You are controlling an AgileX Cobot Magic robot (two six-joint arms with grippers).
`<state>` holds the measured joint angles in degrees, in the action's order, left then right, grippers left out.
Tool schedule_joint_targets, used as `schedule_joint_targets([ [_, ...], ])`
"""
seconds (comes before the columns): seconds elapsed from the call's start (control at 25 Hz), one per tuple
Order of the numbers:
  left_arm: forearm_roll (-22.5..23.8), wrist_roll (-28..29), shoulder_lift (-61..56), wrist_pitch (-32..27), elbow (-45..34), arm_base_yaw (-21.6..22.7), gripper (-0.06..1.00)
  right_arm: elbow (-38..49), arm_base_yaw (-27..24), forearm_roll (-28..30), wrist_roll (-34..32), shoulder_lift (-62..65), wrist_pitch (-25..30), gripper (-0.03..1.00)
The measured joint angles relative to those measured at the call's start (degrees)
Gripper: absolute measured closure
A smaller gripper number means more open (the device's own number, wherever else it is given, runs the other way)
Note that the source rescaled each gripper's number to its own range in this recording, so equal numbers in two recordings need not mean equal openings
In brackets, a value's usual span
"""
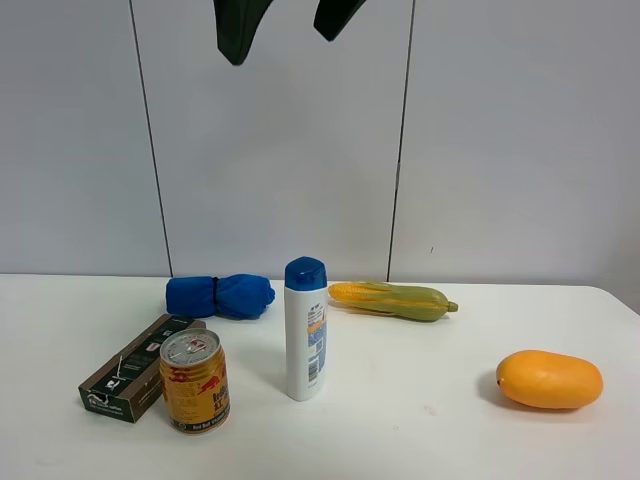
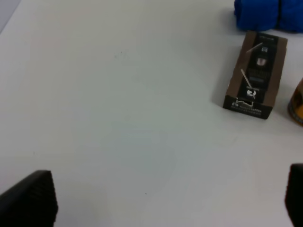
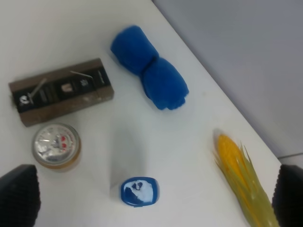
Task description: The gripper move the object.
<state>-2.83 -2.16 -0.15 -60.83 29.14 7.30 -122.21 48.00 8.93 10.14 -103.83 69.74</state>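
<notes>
The object, a short gold can with a red bull logo and silver top, stands upright at the front left of the white table. From above, the right wrist view shows the can well below my right gripper, which is open and holds nothing. Two black fingers hang at the top edge of the exterior view, high over the can. My left gripper is open over bare table, with only the can's edge showing off to one side.
A brown box lies just left of the can. A white shampoo bottle with a blue cap stands just right of the can. A blue cloth and a corn cob lie behind. An orange mango rests far right.
</notes>
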Motion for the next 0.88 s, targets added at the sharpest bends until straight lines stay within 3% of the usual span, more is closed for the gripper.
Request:
schedule_joint_targets([
  [0.28, 0.0, 0.0, 0.0, 0.0, 0.0, 0.0, -0.06, 1.7, 0.0, -3.2, 2.3, 5.6, 0.0, -0.03],
  [0.48, 0.0, 0.0, 0.0, 0.0, 0.0, 0.0, -0.06, 14.9, 0.0, -5.0, 4.8, 13.0, -0.5, -0.03],
  [0.56, 0.0, 0.0, 0.0, 0.0, 0.0, 0.0, -0.06, 22.7, 0.0, -5.0, 5.5, 16.9, -3.4, -0.03],
  [0.76, 0.0, 0.0, 0.0, 0.0, 0.0, 0.0, -0.06, 44.6, 0.0, -5.9, 7.5, 31.0, -17.8, -0.03],
  [0.88, 0.0, 0.0, 0.0, 0.0, 0.0, 0.0, -0.06, 54.8, 0.0, -6.4, 7.6, 38.9, -21.7, -0.03],
])
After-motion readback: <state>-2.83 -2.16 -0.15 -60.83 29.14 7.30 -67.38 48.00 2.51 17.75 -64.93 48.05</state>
